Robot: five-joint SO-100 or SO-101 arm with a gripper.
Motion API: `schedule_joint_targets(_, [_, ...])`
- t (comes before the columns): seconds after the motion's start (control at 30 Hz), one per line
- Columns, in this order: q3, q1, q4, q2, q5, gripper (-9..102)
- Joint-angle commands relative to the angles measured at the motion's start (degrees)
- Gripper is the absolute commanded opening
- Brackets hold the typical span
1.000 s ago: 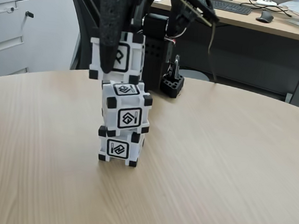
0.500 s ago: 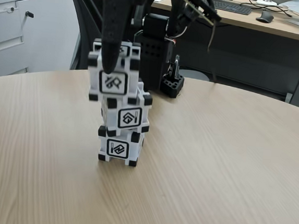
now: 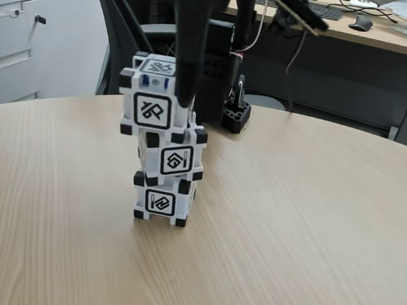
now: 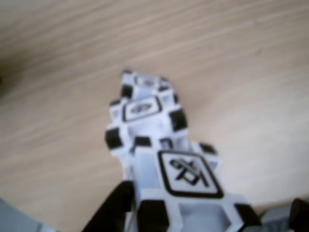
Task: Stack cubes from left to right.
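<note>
The scene is viewed in the fixed view from beyond the near edge of the round table (image 3: 311, 226), slightly above its top, facing the far edge, with an office desk (image 3: 385, 33) seen behind. In the wrist view the tabletop (image 4: 241, 58) is looked down on steeply from close above. The stack of cubes (image 3: 165, 138) (image 4: 149, 125) is shared by both views.

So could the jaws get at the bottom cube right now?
Probably not from above: the middle cube and top cube sit stacked on the bottom cube. Its sides look free on the table, so a low sideways approach might work.
</note>
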Motion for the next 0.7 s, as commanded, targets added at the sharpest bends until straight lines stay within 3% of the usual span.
schedule_joint_targets(0.0, [-2.4,-3.4,0.8,1.5,2.7,32])
schedule_joint_targets(0.3, [-2.3,-10.4,0.8,1.4,7.2,28])
schedule_joint_targets(0.67, [-1.9,-10.5,0.4,1.3,8.8,27])
